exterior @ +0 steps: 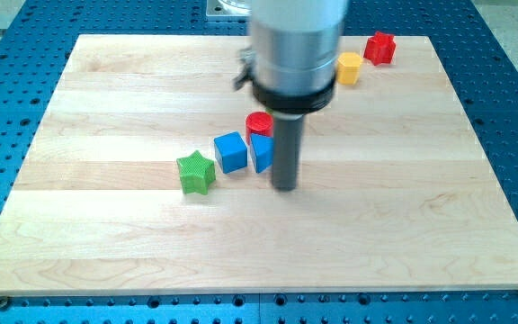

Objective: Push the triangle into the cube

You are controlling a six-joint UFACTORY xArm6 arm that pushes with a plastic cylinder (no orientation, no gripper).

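A blue cube (231, 151) lies near the middle of the wooden board (106, 234). Just to its right lies a blue block (261, 152), partly hidden by the rod, so its triangle shape is hard to make out. It nearly touches the cube. My tip (284, 187) is moving fast just over the board, to the right of this blue block, slightly below it. A red round block (259, 122) sits just above the blue block.
A green star (196, 172) lies left of and below the cube. A yellow block (350, 67) and a red block (380, 48) sit near the board's top right. The arm's grey body (295, 45) hides part of the top middle.
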